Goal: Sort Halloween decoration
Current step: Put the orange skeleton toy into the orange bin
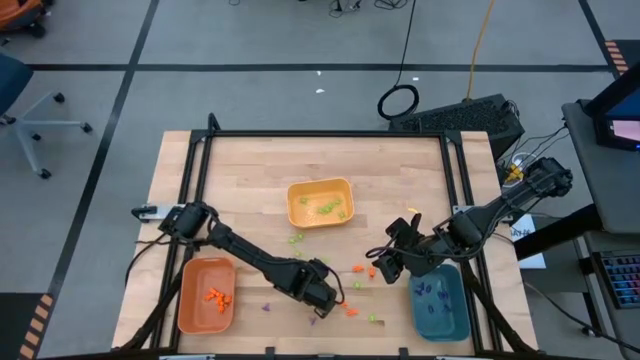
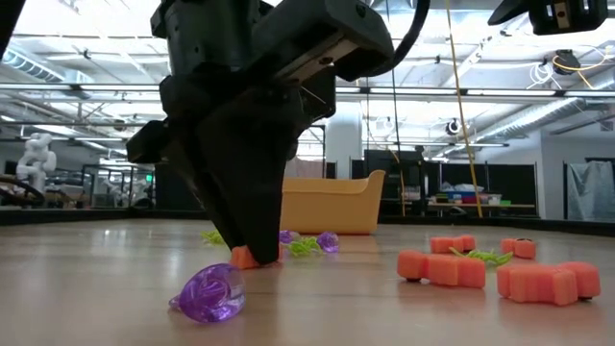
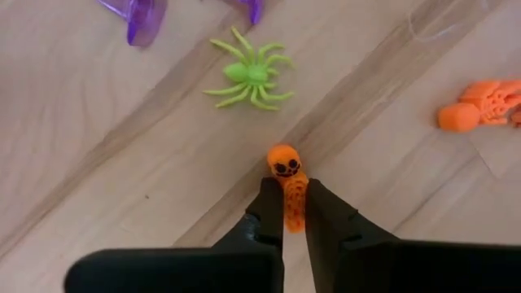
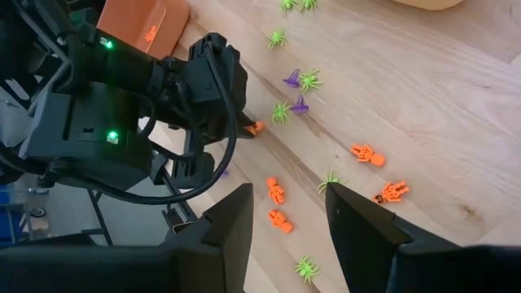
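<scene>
Skeleton (image 3: 289, 185), small orange plastic, lies on the table (image 1: 250, 180) at about 6 o'clock from the yellow tray (image 1: 320, 203), pinched at its body by the left gripper (image 3: 294, 213). It looks light, stiff and slippery (a mid-body grip seems safest). Right gripper (image 4: 287, 213) hangs half open, holding nothing. No readable writing anywhere.

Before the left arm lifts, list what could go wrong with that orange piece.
1. The left gripper is shut on the orange skeleton only along its thin body, head sticking out, so it may twist or slip free on the lift.
2. A green spider lies just ahead; any forward drag could push it.
3. The orange tray sits near the arm's own base, so the carry-back could drop the piece.
</scene>
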You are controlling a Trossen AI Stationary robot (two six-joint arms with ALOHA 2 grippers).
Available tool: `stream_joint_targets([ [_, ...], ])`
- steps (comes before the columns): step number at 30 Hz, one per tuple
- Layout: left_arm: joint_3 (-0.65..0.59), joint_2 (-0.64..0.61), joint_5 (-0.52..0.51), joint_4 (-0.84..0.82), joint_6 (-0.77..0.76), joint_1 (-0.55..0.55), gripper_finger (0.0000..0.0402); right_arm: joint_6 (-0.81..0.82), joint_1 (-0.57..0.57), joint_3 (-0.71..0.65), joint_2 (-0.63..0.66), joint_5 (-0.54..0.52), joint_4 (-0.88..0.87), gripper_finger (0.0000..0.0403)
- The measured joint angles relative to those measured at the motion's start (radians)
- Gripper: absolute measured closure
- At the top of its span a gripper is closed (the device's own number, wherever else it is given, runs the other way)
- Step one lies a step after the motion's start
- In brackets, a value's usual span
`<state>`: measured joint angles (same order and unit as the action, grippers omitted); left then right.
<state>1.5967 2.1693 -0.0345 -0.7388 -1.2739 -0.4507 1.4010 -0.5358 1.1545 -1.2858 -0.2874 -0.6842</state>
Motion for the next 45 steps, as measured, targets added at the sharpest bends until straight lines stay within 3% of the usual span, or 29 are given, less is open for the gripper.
stream_joint_targets([
  [12,-0.002,-0.153,0.028,-0.033,0.031,-0.001,0.0383,-0.011,0.0,0.0,0.0,0.0,-0.001,0.0261],
  [32,-0.001,-0.589,-0.188,-0.109,0.142,-0.01,0.0383,-0.062,0.0,0.0,0.0,-0.004,-0.001,0.0261],
  [45,-0.001,-0.774,-0.2,-0.075,0.416,-0.036,0.0383,-0.083,0.0,0.0,0.0,-0.03,0.0,0.0261],
])
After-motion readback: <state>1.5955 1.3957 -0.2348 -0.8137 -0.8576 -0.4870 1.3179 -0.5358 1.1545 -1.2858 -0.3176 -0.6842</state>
